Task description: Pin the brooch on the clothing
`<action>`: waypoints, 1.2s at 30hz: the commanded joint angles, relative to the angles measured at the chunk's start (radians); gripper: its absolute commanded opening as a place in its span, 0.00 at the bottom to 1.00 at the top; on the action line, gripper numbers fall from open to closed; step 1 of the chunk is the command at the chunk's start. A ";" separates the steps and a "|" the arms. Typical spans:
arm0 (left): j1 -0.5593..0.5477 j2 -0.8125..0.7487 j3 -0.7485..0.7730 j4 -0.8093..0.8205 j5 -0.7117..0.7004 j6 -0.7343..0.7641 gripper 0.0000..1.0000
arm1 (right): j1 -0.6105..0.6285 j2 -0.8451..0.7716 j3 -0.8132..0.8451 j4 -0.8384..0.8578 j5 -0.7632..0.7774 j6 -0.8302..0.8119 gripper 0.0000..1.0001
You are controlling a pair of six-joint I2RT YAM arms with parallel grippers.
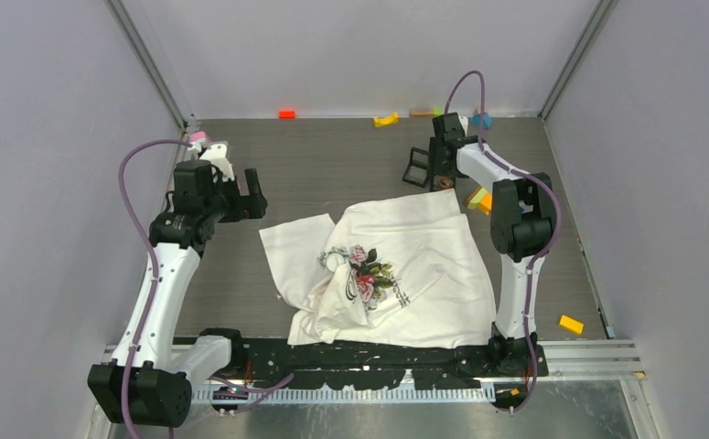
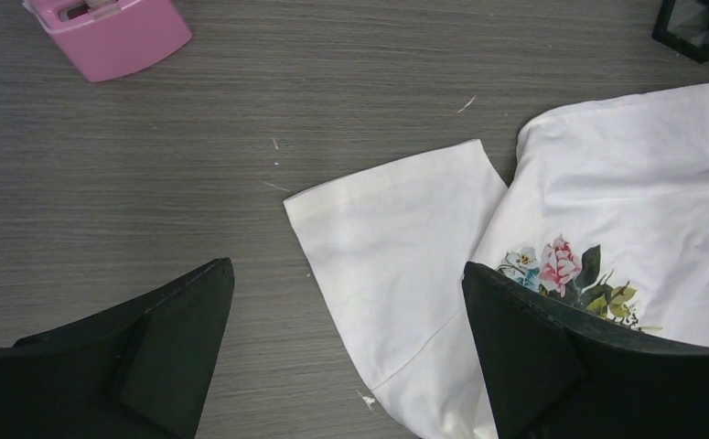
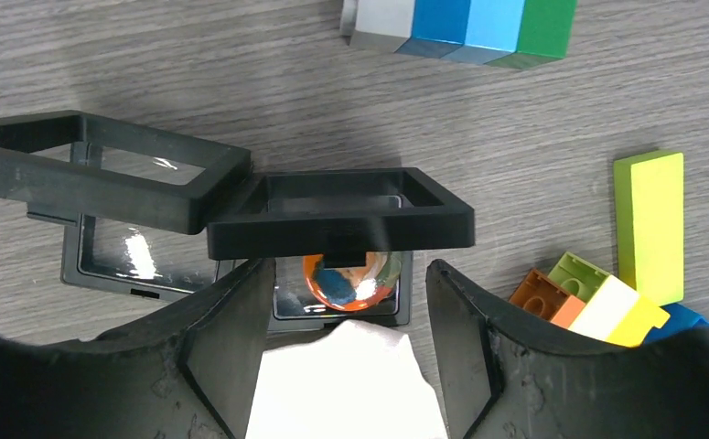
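Your brooch [image 3: 349, 279], a round orange-and-blue thing, sits in an open black case [image 3: 268, 233] at the far right of the desk [image 1: 332, 155]. It's just past the top edge of the T-shirt [image 1: 414, 265], which lies rumpled mid-desk, rose print up. Right jaws hang partway open over the case, gripping nothing, with the brooch showing in the gap and toy bricks [image 3: 606, 302] just beside. Left jaws are spread fully wide and empty, hovering above the shirt's sleeve [image 2: 396, 238].

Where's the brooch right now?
Right wrist view: the round orange-and-blue brooch sits in the open black case, under the open right gripper, just past the far edge of the T-shirt.
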 commanded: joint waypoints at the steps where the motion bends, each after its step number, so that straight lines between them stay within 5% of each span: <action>1: 0.005 -0.002 -0.002 0.023 -0.017 0.022 1.00 | 0.007 0.021 0.057 -0.013 -0.015 -0.026 0.67; 17: 0.006 -0.015 -0.008 0.022 -0.018 0.025 1.00 | 0.005 0.070 0.054 -0.024 -0.002 -0.011 0.58; 36: 0.007 -0.012 -0.013 0.026 -0.020 0.026 1.00 | -0.001 -0.045 -0.010 0.020 -0.065 0.020 0.23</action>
